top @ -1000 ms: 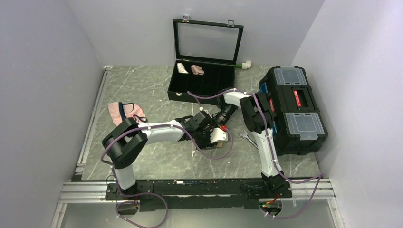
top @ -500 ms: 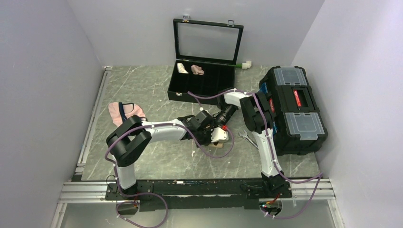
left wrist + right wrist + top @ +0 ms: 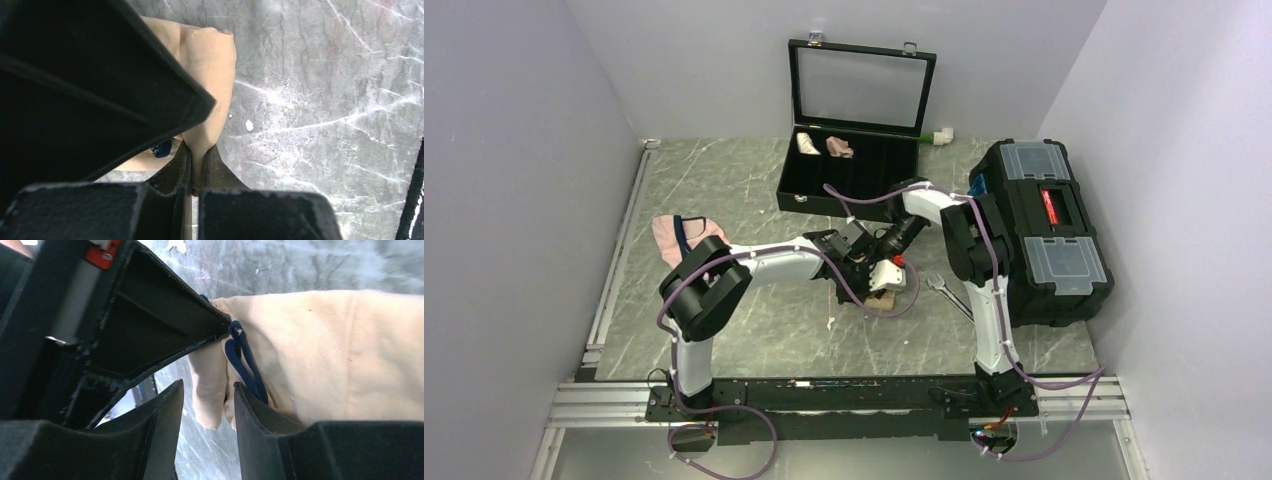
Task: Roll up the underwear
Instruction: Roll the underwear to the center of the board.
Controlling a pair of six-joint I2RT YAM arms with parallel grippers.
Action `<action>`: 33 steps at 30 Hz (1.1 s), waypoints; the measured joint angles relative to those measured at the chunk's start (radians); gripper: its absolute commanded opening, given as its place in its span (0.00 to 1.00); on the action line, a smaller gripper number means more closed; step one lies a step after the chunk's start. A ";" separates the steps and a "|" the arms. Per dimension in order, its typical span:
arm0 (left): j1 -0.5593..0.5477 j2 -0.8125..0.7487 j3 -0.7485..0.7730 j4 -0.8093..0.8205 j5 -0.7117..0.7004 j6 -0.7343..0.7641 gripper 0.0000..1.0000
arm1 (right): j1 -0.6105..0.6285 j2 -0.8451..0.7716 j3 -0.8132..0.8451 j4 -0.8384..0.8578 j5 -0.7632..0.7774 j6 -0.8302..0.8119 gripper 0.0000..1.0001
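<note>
The tan-beige underwear (image 3: pixel 884 301) with navy edging lies bunched on the marble table under both grippers, mostly hidden in the top view. My left gripper (image 3: pixel 196 147) is shut on a fold of the underwear (image 3: pixel 212 60), the fabric pinched tight between its fingers. My right gripper (image 3: pixel 206 390) stands open, with a loose flap of the underwear (image 3: pixel 340 350) and its navy edging hanging between the fingers, not squeezed. Seen from above, the left gripper (image 3: pixel 862 282) and right gripper (image 3: pixel 888 272) meet head to head over the cloth.
An open black display case (image 3: pixel 849 190) at the back holds a cream roll (image 3: pixel 806 143) and a pink roll (image 3: pixel 839 147). Pink underwear (image 3: pixel 686 236) lies at the left. A black toolbox (image 3: pixel 1039 230) stands at the right, a wrench (image 3: pixel 944 292) beside it.
My left gripper has shut onto the tan fabric. My right gripper has opened, loosing its hold. My right wrist shifted slightly toward the back.
</note>
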 measured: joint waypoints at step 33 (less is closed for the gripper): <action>0.225 0.511 0.616 -0.697 0.612 -0.005 0.00 | -0.087 -0.940 -0.669 0.640 0.287 0.272 0.51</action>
